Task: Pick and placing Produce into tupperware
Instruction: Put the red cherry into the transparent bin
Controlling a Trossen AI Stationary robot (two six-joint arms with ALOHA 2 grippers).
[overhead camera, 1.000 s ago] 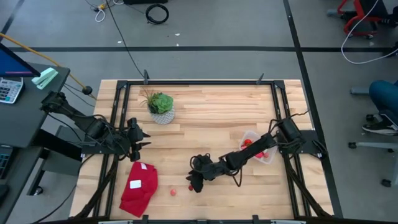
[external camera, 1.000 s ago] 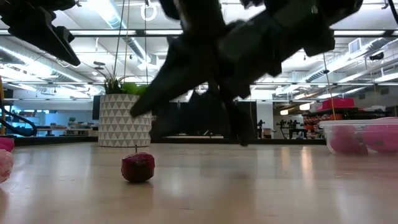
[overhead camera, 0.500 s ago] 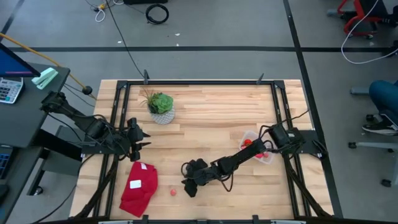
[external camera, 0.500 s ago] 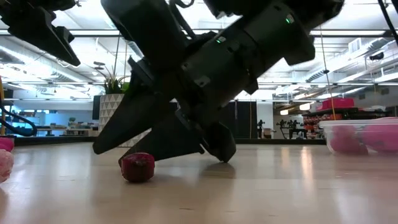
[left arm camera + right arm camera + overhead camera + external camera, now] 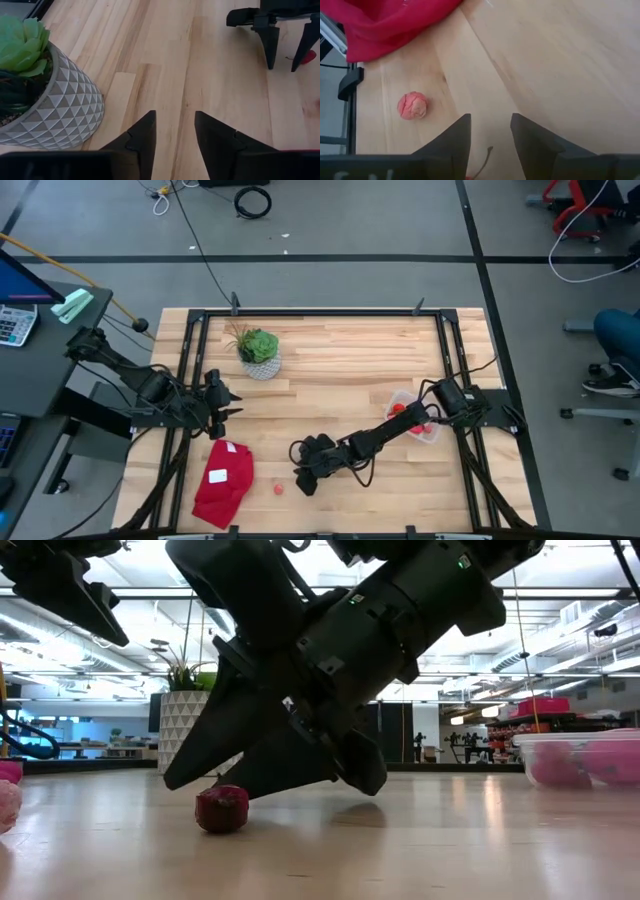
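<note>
Since 1 s ago, right arm has stretched further toward lower centre of the high view; right gripper (image 5: 304, 482) now low over the dark red berry (image 5: 221, 809), fingers spread, nothing pinched yet. Stem of that berry peeks between the fingers in right wrist view. Pink berry (image 5: 412, 105) lies just beside, near the red cloth (image 5: 224, 477) at lower left. Tupperware (image 5: 416, 416) sits right of centre, already holding several red pieces. Left gripper (image 5: 174, 142) waits at left edge near the potted plant (image 5: 259, 350), fingers parted, empty. Judged progress: mostly loaded; at least 2 pieces left on the table (image 5: 330, 370).
</note>
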